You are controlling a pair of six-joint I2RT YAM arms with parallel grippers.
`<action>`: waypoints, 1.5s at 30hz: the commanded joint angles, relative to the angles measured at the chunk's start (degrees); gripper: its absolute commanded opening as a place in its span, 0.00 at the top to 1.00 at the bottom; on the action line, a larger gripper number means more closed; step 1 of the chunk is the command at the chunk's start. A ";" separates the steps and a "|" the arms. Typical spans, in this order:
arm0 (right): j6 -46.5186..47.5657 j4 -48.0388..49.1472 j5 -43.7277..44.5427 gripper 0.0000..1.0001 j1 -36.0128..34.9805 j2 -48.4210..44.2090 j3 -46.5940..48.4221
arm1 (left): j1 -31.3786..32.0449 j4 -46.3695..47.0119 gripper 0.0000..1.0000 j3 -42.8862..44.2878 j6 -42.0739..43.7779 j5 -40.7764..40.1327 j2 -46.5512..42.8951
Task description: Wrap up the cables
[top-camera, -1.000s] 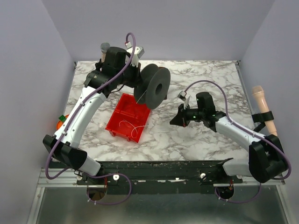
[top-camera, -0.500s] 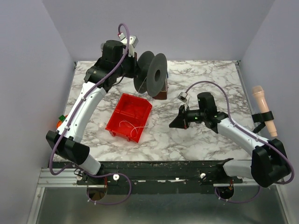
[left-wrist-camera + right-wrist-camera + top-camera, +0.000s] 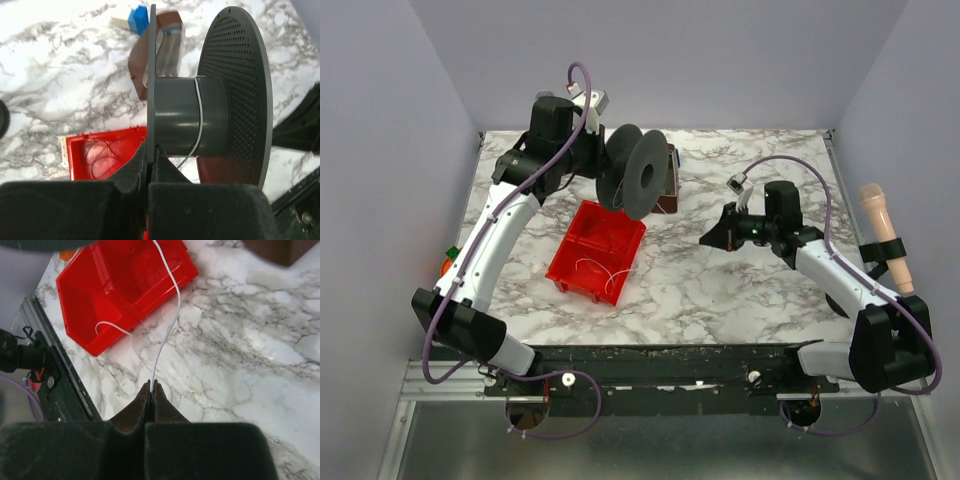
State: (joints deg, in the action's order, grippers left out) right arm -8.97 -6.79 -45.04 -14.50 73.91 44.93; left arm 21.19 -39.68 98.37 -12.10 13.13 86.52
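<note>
My left gripper [image 3: 150, 150] is shut on the thin near flange of the black spool [image 3: 187, 117], which it holds in the air above the table's back left [image 3: 638, 180]. One turn of thin white cable [image 3: 200, 112] lies round the spool's hub and trails down off it. My right gripper [image 3: 151, 385] is shut on the same white cable [image 3: 172, 315], which runs from its tips up over the red bin [image 3: 95, 290]. More cable [image 3: 595, 268] curls in loose loops inside that bin. In the top view the right gripper [image 3: 710, 238] sits right of the spool.
The red bin [image 3: 582, 222] lies below the spool at the table's centre left. A brown object [image 3: 667, 195] stands behind the spool, and a blue and white block [image 3: 134, 17] lies beyond it. A beige handle [image 3: 880, 225] is clamped at the right edge.
The left arm has swung the spool back and left and turned it. The right gripper has moved back and to the right, still pinching the cable.
</note>
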 commanded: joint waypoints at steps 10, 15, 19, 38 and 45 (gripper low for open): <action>4.49 -10.00 6.11 0.99 1.50 6.68 18.17 | 4.55 -13.84 1.00 -8.80 17.54 6.31 -5.93; 3.27 -11.58 3.47 0.99 -1.75 7.30 21.69 | 11.41 -9.37 1.00 -10.65 16.58 -3.61 -3.38; -0.16 -12.20 2.68 0.99 -1.85 5.02 23.01 | 12.82 -6.30 1.00 -8.99 14.48 -9.94 -0.31; -10.53 -19.15 -3.29 0.99 -7.21 5.11 35.49 | 15.99 2.94 1.00 0.86 10.08 -24.11 3.39; -17.73 -11.26 -2.25 0.99 -11.42 3.61 36.11 | 15.99 5.40 1.00 3.32 6.92 -27.18 4.18</action>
State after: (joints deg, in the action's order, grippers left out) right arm -20.43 -24.93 -46.54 -22.83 79.77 79.50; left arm 36.99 -39.75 97.58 -1.89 -10.44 92.05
